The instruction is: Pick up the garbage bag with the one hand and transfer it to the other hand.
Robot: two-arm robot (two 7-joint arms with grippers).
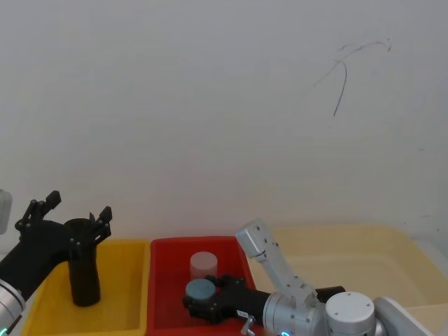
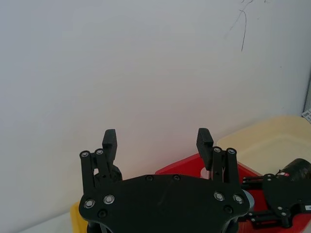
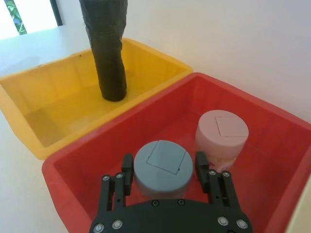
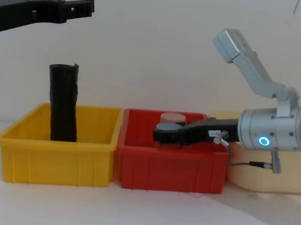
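We see the garbage bag [image 4: 63,102] standing upright inside the yellow bin [image 4: 58,157], its base on the bin floor and its top rising well above the bin's walls. Nothing grips it.

Our left gripper [image 4: 75,6] hangs in the air above the yellow bin, clear of the roll's top in the chest view; in the head view its fingers [image 1: 103,218] frame the roll's upper end. Its jaws are released, spread wide apart with nothing between them, as the left wrist view shows [image 2: 158,141].

Our right gripper [image 3: 164,167] reaches into the red bin [image 4: 172,169], which sits just beside the yellow one. Its jaws sit on either side of the blue-lidded jar [image 3: 163,167], a finger close to each flank of the jar; we cannot tell whether they are truly pressing it. A pink-lidded jar [image 3: 221,136] stands just behind, in the same red bin. The silver right arm [image 4: 274,130] carries a glowing ring light.

A pale cream bin [image 1: 364,259] stands next to the red one on the far right. All three bins rest on the white desk [image 4: 132,210].
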